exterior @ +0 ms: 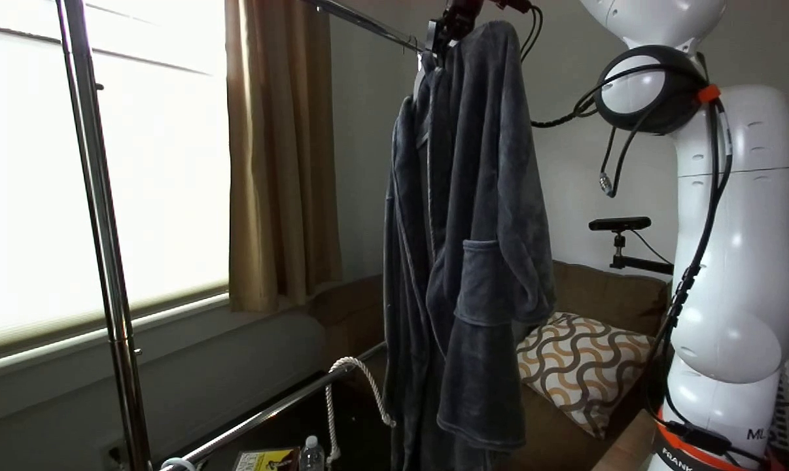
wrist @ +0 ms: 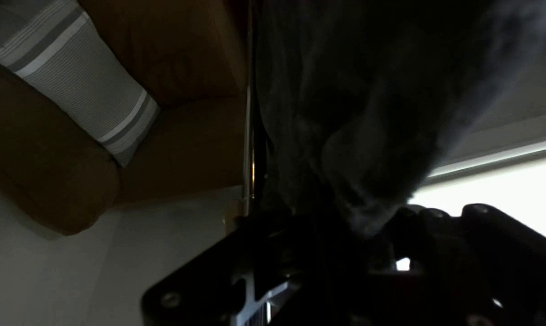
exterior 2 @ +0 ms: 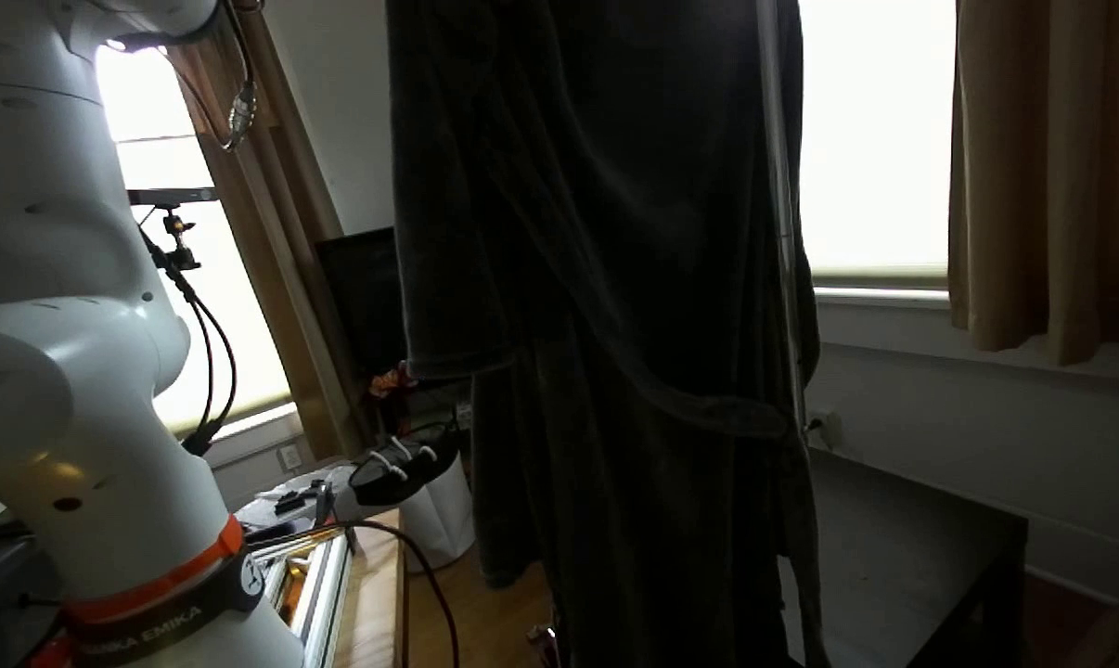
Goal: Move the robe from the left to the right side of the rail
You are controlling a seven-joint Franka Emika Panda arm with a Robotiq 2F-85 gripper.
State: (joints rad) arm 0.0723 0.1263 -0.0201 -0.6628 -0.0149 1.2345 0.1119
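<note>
My gripper [exterior: 439, 47] is up at the collar of the robe [exterior: 486, 170], at the garment's twelve o'clock in an exterior view. From my wrist, grey cloth drops from between twelve and two o'clock and runs in between my jaws, but it is so dark there that I cannot tell whether they are clamped on it or stand apart. The robe hangs long at the rail [exterior: 366, 23], well apart from the upright pole [exterior: 105, 216] at nine o'clock; a pale hanger [exterior: 420, 77] shows at its neck. Going round the robe, the brown curtain [exterior: 283, 163] is at ten o'clock, my white arm [exterior: 728, 248] at three, and a patterned cushion [exterior: 584, 366] between four and five. At seven a white rope [exterior: 369, 377] loops over the lower bar [exterior: 263, 415]. In an exterior view a slim pole [exterior 2: 783, 232] crosses in front of the robe at two o'clock. My wrist view also shows a striped cushion [wrist: 85, 81] at ten o'clock.
</note>
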